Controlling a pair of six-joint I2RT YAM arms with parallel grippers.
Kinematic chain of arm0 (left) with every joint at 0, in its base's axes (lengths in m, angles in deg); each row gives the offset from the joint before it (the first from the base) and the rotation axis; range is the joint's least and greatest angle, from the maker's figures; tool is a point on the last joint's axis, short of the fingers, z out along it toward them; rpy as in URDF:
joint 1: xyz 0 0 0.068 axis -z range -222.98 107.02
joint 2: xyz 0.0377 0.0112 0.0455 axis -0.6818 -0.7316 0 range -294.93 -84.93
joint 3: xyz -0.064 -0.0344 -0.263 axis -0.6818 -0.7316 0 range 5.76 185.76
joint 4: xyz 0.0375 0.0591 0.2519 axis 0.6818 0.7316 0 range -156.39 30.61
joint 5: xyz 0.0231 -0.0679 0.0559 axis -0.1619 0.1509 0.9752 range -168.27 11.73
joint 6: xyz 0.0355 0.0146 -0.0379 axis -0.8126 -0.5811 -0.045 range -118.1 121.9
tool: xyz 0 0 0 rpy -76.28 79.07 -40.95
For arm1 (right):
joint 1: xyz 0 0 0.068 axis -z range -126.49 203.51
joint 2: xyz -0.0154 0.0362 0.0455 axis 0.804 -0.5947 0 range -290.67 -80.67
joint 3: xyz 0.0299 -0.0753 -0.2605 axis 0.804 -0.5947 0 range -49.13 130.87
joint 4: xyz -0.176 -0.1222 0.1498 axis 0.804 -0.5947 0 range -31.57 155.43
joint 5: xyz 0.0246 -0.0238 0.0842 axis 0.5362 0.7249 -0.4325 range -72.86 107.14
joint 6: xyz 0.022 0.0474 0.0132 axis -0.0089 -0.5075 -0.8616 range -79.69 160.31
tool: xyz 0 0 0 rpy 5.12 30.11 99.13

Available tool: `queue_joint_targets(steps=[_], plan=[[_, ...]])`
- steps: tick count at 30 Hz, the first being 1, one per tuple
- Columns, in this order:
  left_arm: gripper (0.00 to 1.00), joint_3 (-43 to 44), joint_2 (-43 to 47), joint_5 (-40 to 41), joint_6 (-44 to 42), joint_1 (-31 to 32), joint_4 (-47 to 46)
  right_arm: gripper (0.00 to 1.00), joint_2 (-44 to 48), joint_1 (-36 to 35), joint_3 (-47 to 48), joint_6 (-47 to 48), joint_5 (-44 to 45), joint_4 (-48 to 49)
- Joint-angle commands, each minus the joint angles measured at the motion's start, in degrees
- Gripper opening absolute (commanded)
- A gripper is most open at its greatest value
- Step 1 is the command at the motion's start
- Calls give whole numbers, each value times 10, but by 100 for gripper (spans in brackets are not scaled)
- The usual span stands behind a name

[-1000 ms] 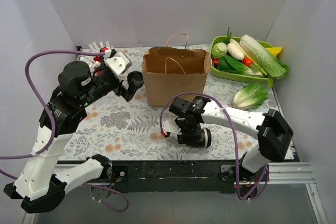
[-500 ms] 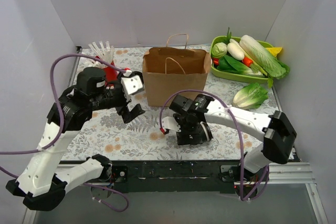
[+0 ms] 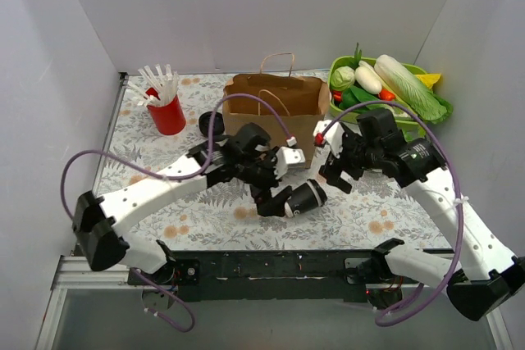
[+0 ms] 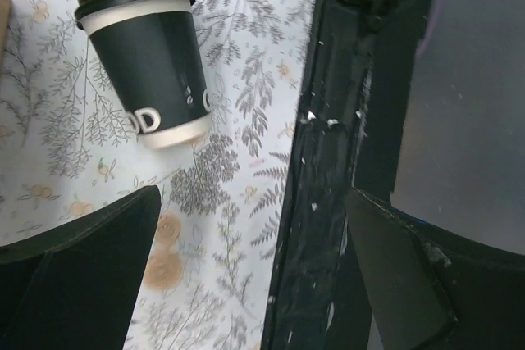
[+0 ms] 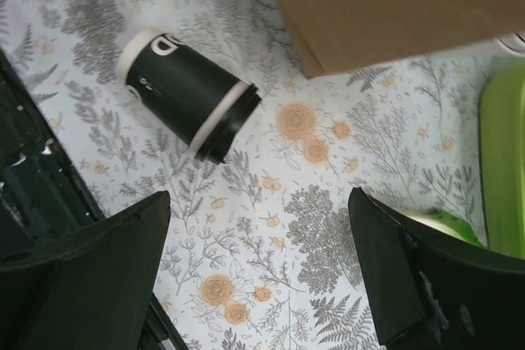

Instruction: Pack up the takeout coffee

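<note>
The takeout coffee cup [image 3: 304, 197], dark-sleeved with white bands and a black lid, lies on its side on the floral-patterned bench [image 3: 156, 165]. It sits in front of the brown paper bag [image 3: 275, 116] and close to the bench's near edge. The left arm reaches across from the left, and in its wrist view the left tool [image 4: 246, 280] has its fingers [image 4: 82, 276] spread wide with nothing between them. There the cup [image 4: 152, 63] lies further up the frame, apart from both fingers. The right tool [image 5: 254, 280] is spread just as wide and also empty, hanging over the cloth to the right of the cup [image 5: 187, 92], with the corner of the bag [image 5: 394, 6] beyond it. From above, the left tool appears to sit just beside one end of the cup, though contact is hard to judge from that angle. A red cup of white straws [image 3: 166, 111] stands at the far left, and a green tray of vegetables [image 3: 373, 119] sits at the far right.
</note>
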Motion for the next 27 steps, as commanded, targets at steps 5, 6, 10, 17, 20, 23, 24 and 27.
queue_joint_targets(steps=[5, 6, 10, 17, 20, 23, 24, 27], plan=[[98, 5, -140, 152, 181, 49, -172, 96, 8, 133, -1, -62, 3, 66], [98, 10, -155, 166, 178, 53, -177, 96, 9, 157, -2, -64, -1, 68], [98, 29, -219, 227, 182, 63, -180, 96, 9, 207, -3, -59, -32, 67], [98, 33, -270, 279, 205, 63, -177, 96, 7, 236, -5, -49, -57, 85], [98, 41, -287, 291, 221, 62, -184, 96, 5, 239, -4, -50, -62, 94], [98, 61, -295, 214, 248, 62, -185, 96, 4, 242, -12, -42, -68, 87], [98, 61, -292, 194, 255, 62, -184, 96, 2, 242, -16, -16, -72, 79], [98, 54, -280, 182, 271, 61, -175, 93, -1, 248, -47, 59, -44, 63]])
